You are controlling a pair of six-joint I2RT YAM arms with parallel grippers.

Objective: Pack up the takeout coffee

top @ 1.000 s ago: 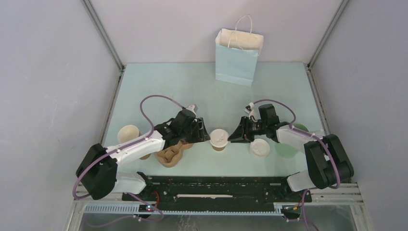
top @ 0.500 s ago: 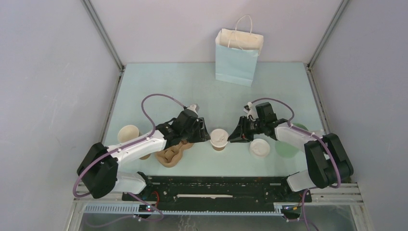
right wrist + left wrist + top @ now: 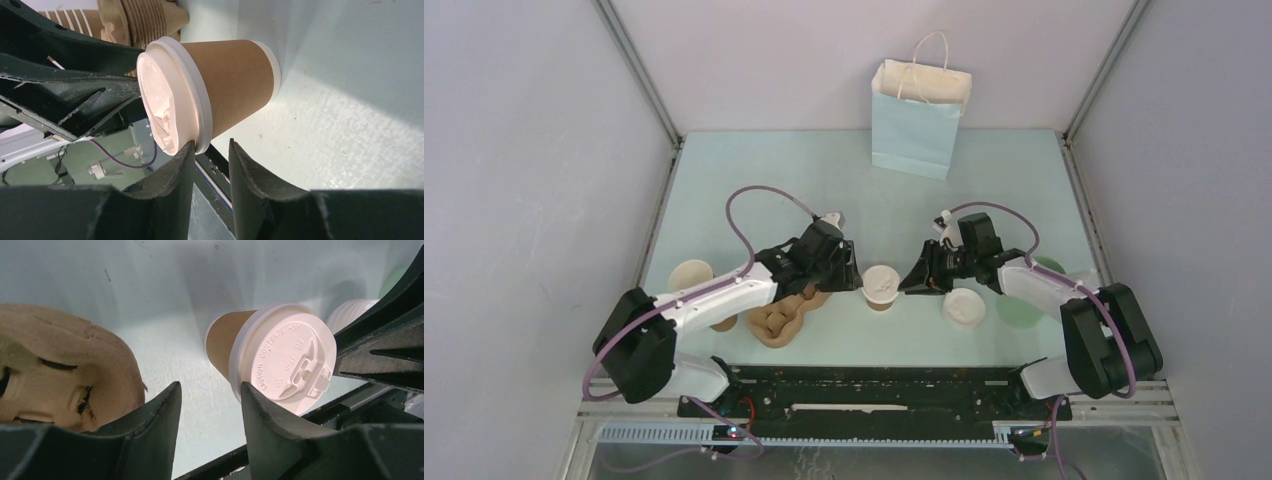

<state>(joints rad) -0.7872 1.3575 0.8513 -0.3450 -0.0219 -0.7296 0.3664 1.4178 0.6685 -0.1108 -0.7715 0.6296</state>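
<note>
Top external view: the takeout coffee (image 3: 880,289), a brown paper cup with a white sip lid, stands upright on the pale table (image 3: 824,180) near its front middle, outside the carrier. The left gripper (image 3: 851,277) sits just beside it on one side and the right gripper (image 3: 913,282) just beside it on the other, both low and pointing at the cup.

In the left wrist view the left jaws stand apart with only bare table between them. The cup is past one fingertip, not inside the gap. In the right wrist view the right jaws are parted by a narrow gap with nothing in it. The lid's rim lies right at one fingertip, and whether they touch I cannot tell.

The moulded pulp carrier (image 3: 779,318) lies left of the cup, under the left arm. A stack of white lids (image 3: 964,307) and a green cup (image 3: 1016,312) sit to the right, and a stack of brown cups (image 3: 692,277) is far left. A blue paper bag (image 3: 921,115) stands at the back.
</note>
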